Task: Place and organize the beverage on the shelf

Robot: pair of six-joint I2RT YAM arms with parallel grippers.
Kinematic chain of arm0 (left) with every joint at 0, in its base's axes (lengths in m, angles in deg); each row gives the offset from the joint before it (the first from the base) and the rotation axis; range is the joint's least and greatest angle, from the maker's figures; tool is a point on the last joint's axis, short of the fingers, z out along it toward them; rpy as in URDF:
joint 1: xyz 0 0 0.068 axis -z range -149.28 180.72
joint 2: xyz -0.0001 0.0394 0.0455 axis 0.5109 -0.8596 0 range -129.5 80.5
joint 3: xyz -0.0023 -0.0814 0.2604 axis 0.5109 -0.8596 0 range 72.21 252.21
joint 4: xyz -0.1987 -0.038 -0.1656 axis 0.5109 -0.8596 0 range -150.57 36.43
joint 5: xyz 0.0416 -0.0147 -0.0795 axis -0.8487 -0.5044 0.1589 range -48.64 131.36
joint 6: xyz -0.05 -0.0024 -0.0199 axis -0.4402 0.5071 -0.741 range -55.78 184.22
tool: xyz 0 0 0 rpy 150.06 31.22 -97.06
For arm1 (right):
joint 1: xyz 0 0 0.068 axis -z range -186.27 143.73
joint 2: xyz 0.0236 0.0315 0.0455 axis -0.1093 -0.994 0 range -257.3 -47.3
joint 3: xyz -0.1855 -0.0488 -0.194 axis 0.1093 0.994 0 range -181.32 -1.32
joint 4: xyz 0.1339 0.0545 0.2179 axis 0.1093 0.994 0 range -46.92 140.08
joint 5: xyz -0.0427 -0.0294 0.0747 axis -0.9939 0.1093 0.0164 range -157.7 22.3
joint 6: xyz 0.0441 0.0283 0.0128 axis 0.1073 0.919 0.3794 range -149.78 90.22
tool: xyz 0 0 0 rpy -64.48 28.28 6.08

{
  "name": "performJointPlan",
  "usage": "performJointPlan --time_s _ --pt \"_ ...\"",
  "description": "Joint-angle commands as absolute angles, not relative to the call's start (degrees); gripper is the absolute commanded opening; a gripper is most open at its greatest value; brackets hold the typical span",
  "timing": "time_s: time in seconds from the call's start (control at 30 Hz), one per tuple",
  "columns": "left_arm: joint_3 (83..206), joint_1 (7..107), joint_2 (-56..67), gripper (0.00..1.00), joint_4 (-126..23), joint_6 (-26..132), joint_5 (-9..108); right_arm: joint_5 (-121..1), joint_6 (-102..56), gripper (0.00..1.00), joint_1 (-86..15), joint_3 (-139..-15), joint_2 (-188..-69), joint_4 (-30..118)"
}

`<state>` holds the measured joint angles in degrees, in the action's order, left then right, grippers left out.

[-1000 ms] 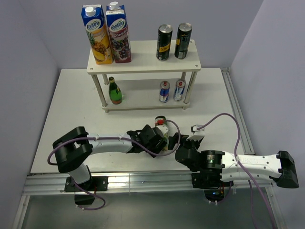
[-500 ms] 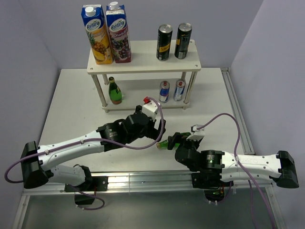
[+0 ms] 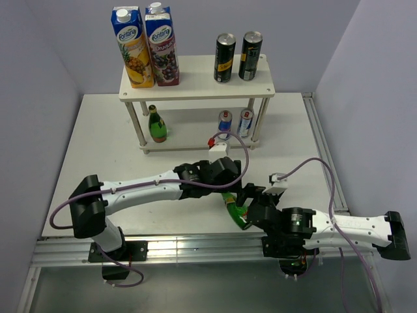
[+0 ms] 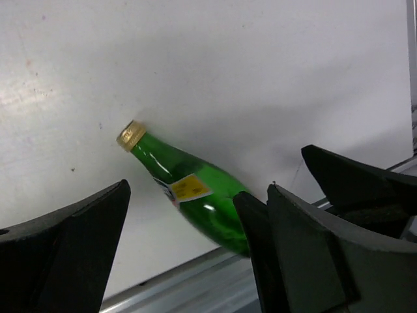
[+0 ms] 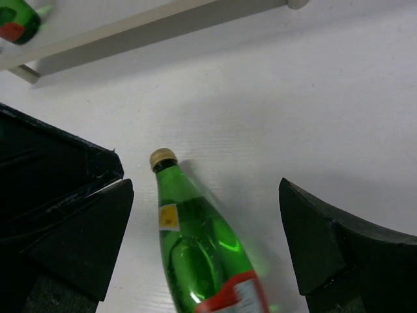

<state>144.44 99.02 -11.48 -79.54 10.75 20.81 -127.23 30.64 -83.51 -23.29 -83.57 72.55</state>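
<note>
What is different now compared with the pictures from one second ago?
The green bottle moved nearer the front edge and now lies on the table, neck towards the shelf. The left gripper swung right over it; the right gripper stands open above it. Everything on the shelf stayed.

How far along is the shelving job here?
Seven of eight drinks stand on the shelf: two juice cartons and two dark cans on top, two silver-blue cans and one green bottle below. The last green bottle lies on the table, ungripped, with the left fingers and right fingers open above it. It remains to be shelved.
</note>
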Motion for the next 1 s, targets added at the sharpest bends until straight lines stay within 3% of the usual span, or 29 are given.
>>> performJointPlan --time_s 0.0,0.33,0.53,0.83,0.97 --pt "150.9 105.0 -11.8 0.95 -88.7 -2.6 21.6 -130.4 32.0 1.00 -83.6 -22.5 -79.4 67.5" --pt "140.6 108.2 -5.7 0.99 -95.3 -13.4 23.9 -131.2 35.4 1.00 -83.8 -24.4 -81.5 71.7" --pt "133.2 108.7 -16.1 0.99 -98.6 -15.7 19.0 -131.0 34.6 1.00 -83.7 -23.2 -78.3 71.0" --pt "138.5 107.5 -24.1 0.99 -100.9 -13.2 13.3 -131.5 36.2 1.00 -83.7 -24.1 -76.0 75.7" --pt "152.5 111.0 -23.6 0.99 -113.3 -12.5 8.2 -131.8 35.8 1.00 -83.8 -23.8 -74.7 76.2"
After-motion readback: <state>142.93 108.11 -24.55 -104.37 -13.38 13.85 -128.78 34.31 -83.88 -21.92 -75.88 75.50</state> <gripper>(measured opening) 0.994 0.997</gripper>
